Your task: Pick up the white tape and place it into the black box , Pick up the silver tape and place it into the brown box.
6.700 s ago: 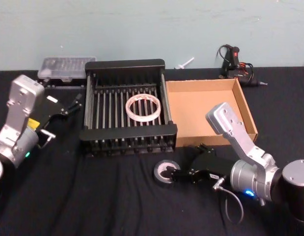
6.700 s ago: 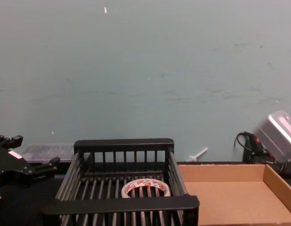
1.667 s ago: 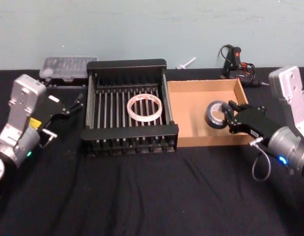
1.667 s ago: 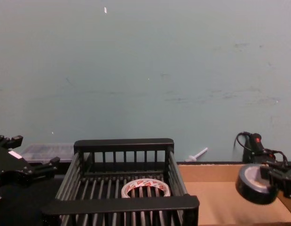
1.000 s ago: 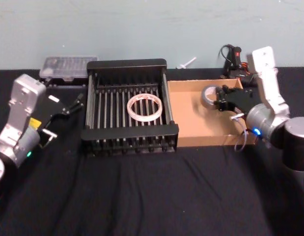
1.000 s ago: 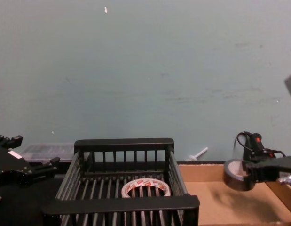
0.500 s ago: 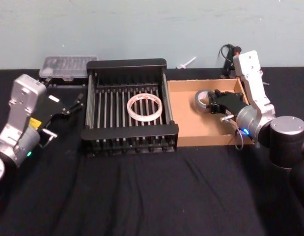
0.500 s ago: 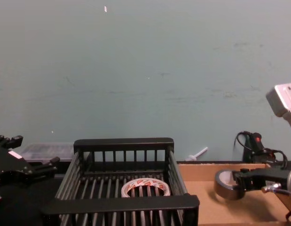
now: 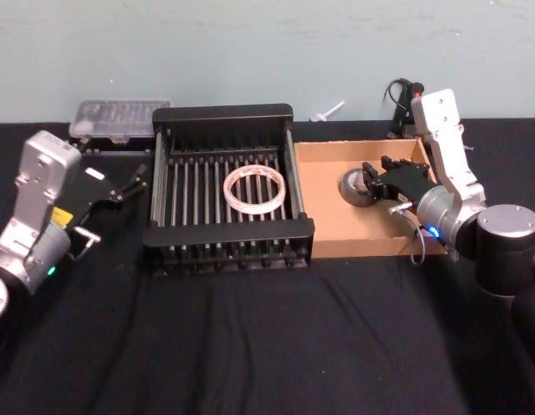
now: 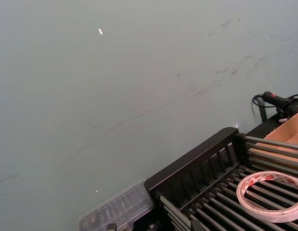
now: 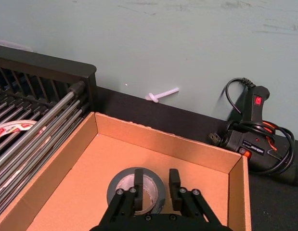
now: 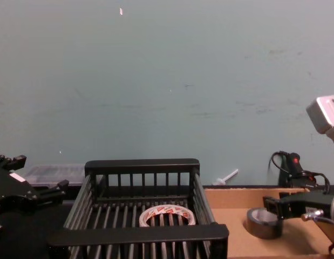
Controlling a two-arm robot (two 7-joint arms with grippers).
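Two rolls are the concern, and both now lie inside their boxes. The white tape (image 9: pixel 253 188) rests flat on the slats of the black box (image 9: pixel 226 114), near its middle. The silver tape (image 9: pixel 358 187) sits on the floor of the brown box (image 9: pixel 360 248), toward the far side. The right pincer (image 9: pixel 370 184) is low over it with its fingers (image 11: pixel 138 185) parted, one seemingly in the hollow core and one outside the wall, not squeezing, so the roll looks released. The left pincer (image 9: pixel 131 182) hovers left of the black box, fingers apart and holding nothing.

Judging by its thick dark wall, the silver roll is probably stiff and fairly dense, unlikely to crush, with a smooth outer face that may slip. Pinching through the wall, core to outside, seems the surest hold. The white roll looks thinner and lighter, best taken across its rim.

A black cloth covers the tabletop (image 9: pixel 250 346). A pale teal wall closes the far side, with a clear plastic case (image 9: pixel 117 118) at far left and a corded glue gun (image 9: pixel 414 108) at far right.
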